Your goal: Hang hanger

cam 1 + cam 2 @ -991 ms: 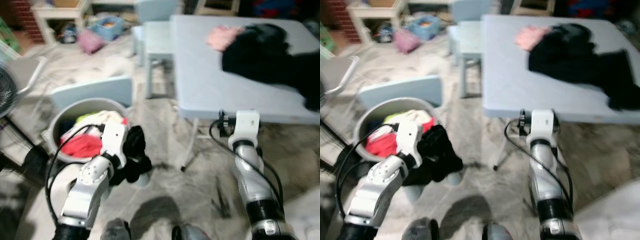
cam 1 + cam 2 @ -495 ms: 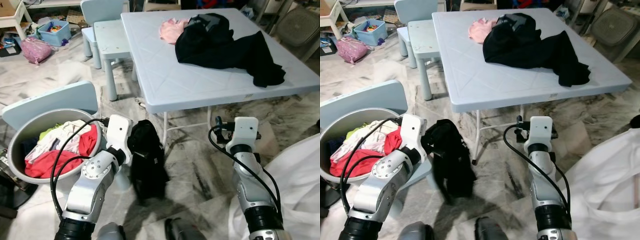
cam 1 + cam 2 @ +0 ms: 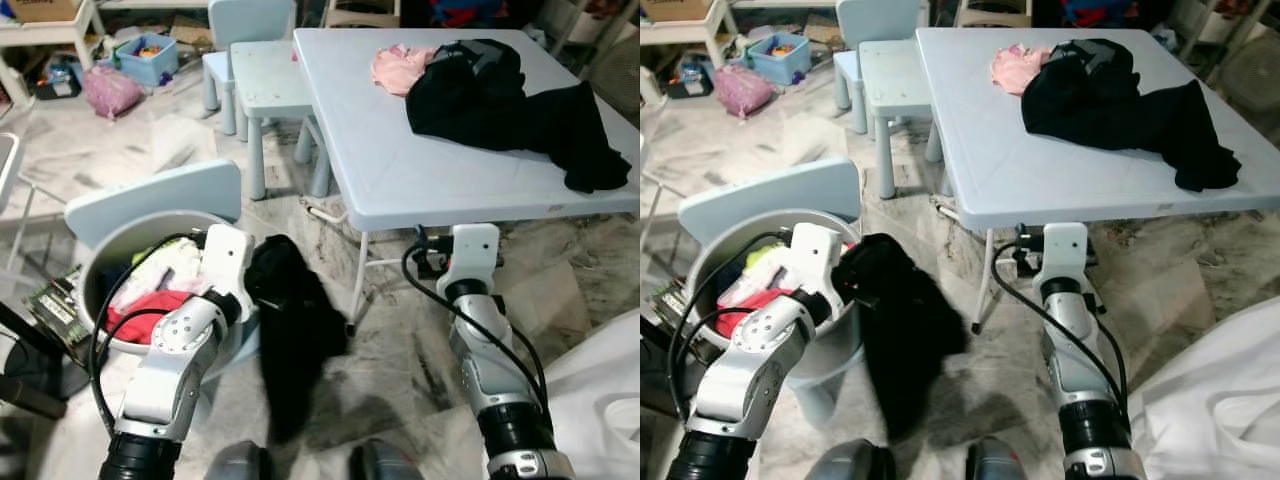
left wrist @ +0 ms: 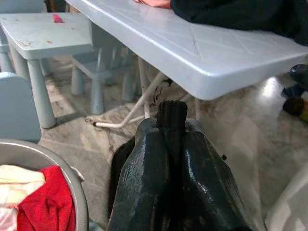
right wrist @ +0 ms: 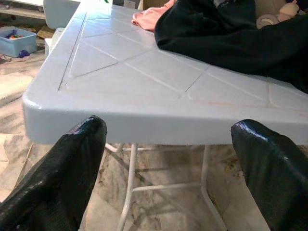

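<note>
Left wrist view, left gripper (image 4: 172,144) pinching, black garment (image 4: 172,118)

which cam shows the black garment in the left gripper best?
Right eye view: the black garment hangs full length from the left gripper, beside the laundry basin. Left eye view shows much the same. Left wrist view catches just a pinched fold between shut fingers.
</note>
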Available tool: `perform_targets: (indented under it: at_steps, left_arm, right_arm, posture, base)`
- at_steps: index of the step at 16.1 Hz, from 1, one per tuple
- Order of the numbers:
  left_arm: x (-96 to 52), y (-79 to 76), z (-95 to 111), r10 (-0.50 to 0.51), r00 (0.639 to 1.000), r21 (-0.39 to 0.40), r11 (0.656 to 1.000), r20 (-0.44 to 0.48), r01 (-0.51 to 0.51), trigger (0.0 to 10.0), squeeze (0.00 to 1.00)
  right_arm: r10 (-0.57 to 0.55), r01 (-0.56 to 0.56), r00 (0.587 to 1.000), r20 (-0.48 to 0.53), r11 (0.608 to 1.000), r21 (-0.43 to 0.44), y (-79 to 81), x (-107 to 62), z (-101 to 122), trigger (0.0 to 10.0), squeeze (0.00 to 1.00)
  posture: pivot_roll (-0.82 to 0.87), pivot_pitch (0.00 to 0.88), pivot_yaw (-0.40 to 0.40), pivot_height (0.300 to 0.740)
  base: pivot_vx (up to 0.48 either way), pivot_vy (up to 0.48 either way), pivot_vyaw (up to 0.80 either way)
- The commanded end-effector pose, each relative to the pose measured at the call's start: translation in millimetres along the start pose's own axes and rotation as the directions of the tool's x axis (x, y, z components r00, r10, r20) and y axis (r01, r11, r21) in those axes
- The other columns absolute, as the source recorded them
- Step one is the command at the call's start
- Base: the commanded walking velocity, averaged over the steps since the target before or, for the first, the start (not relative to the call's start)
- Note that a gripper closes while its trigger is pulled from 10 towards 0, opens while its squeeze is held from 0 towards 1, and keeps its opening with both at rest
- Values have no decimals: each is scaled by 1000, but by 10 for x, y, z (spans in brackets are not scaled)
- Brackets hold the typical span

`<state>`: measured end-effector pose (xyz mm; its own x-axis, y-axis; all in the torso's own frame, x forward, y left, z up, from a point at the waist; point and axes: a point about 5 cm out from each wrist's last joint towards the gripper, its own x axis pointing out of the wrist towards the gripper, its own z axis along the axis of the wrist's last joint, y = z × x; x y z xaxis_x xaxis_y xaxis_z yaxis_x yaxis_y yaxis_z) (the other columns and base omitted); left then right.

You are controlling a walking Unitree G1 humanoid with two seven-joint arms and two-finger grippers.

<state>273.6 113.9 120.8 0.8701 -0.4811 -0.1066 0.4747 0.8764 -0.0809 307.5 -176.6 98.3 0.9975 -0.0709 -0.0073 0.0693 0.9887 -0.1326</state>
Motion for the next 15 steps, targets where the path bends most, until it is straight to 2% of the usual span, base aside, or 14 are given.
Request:
perform_targets:
  at_steps: [1,10,12,15]
  left_arm:
    - [38,-63,41,-31,999,-1,1000,15,31,10000,0]
    - [53,-64,9,-35,999,18,999,6,35,10000,0]
    - [51,-71,35,-51,998,56,997,24,49,10000,0]
    - [24,-10,64,-76,996,23,997,52,75,10000,0]
  right_arm:
    - [-15,15,1000,-14,1000,-5,-65,-15,-19,10000,0]
    - [-2,2,1000,-12,1000,-1,-29,17,-7,10000,0]
    - [1,-1,1000,-15,1000,4,-4,7,-11,10000,0]
    - [5,-5,1000,-21,1000,10,27,-8,-29,10000,0]
  posture:
    - [-3,78,-33,740]
    - [1,61,-38,740]
    - [-1,59,-33,740]
    - [0,66,-32,740]
  base:
    - [0,472,0]
    - [0,480,0]
    - [0,0,0]
    - [0,0,0]
